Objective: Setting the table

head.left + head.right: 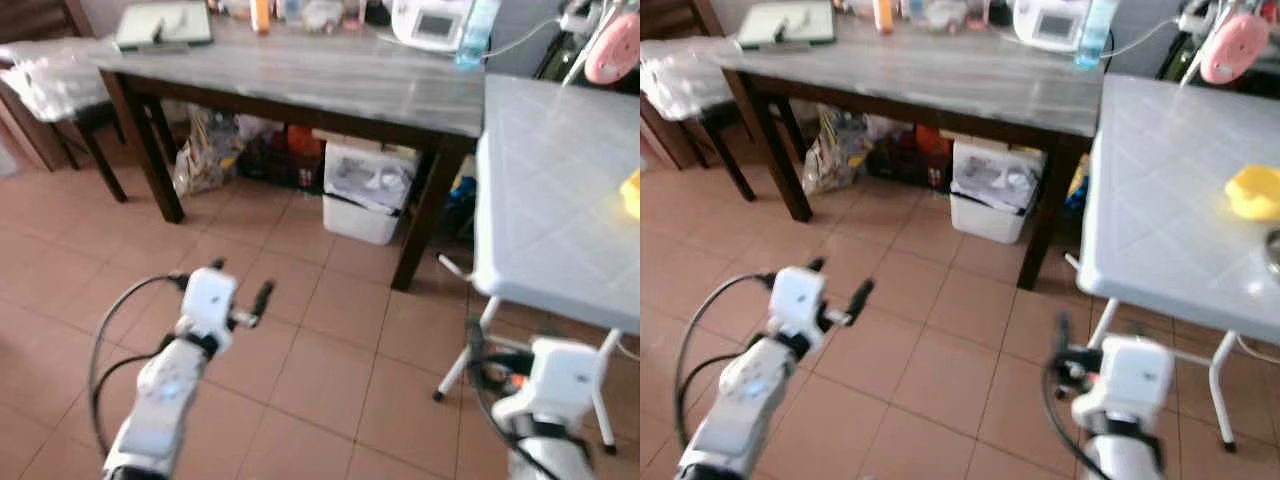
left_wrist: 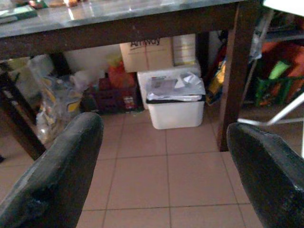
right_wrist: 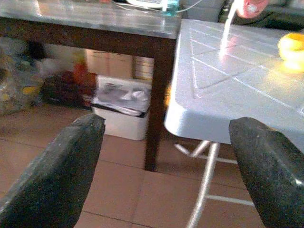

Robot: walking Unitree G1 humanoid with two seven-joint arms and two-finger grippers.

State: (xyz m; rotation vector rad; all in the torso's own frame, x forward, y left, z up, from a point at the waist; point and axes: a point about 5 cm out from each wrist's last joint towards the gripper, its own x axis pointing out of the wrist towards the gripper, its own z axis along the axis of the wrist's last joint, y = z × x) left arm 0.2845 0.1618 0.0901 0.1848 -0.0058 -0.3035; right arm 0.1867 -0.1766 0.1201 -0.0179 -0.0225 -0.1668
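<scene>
From the left eye view, the left gripper (image 1: 238, 292) hangs over the tiled floor (image 1: 300, 370), its two black fingers spread wide and holding nothing. Ahead of it, beyond a stretch of bare tile, stands a dark wooden surface (image 1: 300, 75) with a white bin (image 1: 365, 190) and bags tucked under it. The right arm sits lower and to the right of that gripper, just under the near edge of a pale grey folding surface (image 1: 550, 200). A yellow object (image 1: 631, 193) lies on the far right part of that grey top, well apart from both grippers.

In the right eye view the same yellow object (image 1: 1254, 192) is plainer, resting on the grey top ahead and to the right of the right arm; the rim of a metal item (image 1: 1273, 250) sits just beside it at the picture's edge. A pink round thing (image 1: 1227, 48) shows beyond the grey top's far corner.

In the left wrist view the left gripper's fingers (image 2: 61, 175) stand far apart, the white bin straight ahead between them under the dark surface.

In the right wrist view the right gripper (image 3: 171, 175) is likewise wide and empty, the grey top's corner straight ahead and above, the yellow object far off on it.
</scene>
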